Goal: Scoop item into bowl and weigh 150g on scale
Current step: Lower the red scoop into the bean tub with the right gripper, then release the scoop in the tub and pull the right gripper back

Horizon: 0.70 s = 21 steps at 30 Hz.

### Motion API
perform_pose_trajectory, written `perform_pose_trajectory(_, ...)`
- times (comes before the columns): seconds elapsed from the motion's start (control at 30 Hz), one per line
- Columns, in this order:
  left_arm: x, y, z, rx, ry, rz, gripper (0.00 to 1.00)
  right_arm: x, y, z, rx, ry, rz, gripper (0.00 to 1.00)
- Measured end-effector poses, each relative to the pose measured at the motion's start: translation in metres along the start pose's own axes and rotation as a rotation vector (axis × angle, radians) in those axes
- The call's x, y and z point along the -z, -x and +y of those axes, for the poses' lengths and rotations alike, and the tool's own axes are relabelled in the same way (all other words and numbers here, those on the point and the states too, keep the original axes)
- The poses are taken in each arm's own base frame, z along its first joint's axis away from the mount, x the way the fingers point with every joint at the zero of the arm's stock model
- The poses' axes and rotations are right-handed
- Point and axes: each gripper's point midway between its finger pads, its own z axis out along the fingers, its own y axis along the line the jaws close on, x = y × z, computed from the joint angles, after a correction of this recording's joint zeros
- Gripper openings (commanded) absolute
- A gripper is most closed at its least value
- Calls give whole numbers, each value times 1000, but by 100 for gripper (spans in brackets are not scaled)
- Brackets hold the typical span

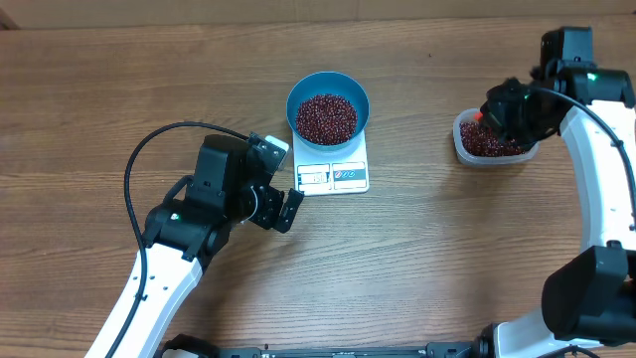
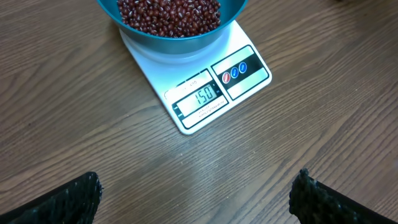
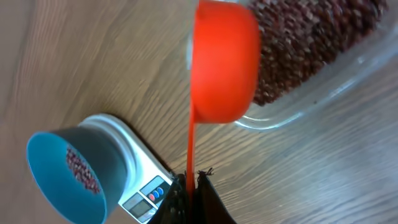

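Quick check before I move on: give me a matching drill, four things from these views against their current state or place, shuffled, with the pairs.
1 bowl
2 scale
3 scoop
4 left gripper

A jaws open, over the table
B reads 150
C on the scale, holding beans
D held by the right gripper at the tub

Pairs: 1-C, 2-B, 3-D, 4-A

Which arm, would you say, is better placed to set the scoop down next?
Right. The right tool is shut on the orange scoop at the tub; the left tool is open and empty beside the scale.
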Motion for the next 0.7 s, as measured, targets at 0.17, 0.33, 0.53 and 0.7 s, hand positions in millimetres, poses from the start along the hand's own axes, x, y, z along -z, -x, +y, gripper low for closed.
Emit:
perform_pose_trajectory(0.17,0,0,0,0,0,0,99,-18,7,-17,-96,40,21,4)
perform_pose_trajectory(0.33,0,0,0,0,0,0,99,-27,15,-27,-147,78,20,31)
perform_pose_trajectory(0.53,0,0,0,0,0,0,99,-30,16,-27,-145,97,22,41)
perform_pose_trajectory(0.7,0,0,0,0,0,0,100,-29,16,-26,-145,100,23,47)
